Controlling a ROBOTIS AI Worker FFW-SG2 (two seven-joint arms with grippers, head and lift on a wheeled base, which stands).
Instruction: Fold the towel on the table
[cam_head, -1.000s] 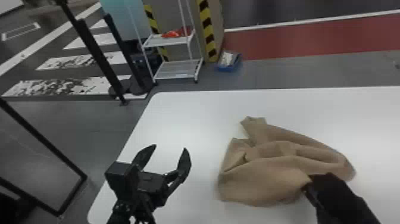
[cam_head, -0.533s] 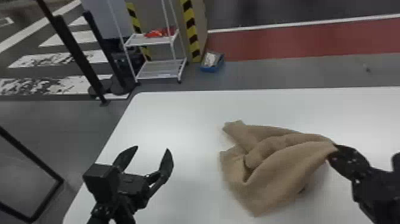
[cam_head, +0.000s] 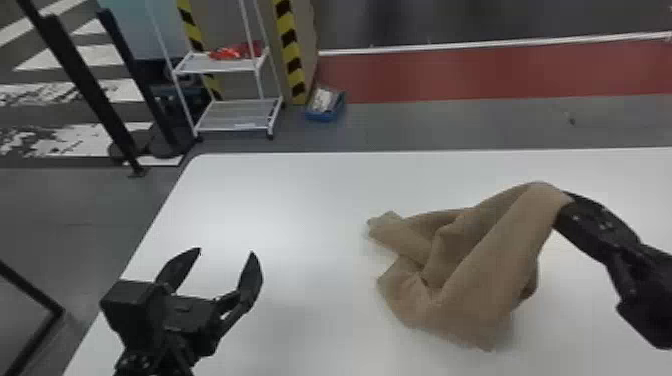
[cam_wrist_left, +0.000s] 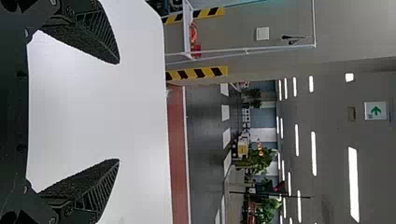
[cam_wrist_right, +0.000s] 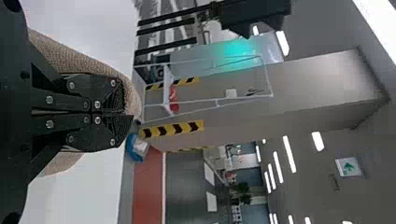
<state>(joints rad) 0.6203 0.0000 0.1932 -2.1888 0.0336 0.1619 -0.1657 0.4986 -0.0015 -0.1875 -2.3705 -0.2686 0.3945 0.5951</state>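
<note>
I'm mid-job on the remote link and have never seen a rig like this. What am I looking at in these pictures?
This is a robot with two black arms, each ending in a two-fingered end effector. The head view looks forward and down at the work, with the robot's left on your left. The other two come from cameras on its wrists, turned on their side.

On the white table is one thing: a brown towel, rumpled and not folded. The right end effector is shut on part of it and holds that part up, while the lower folds appear to rest on the table. The left end effector is open and empty, off to the towel's left. The white rack stands on the floor beyond the table.
</note>
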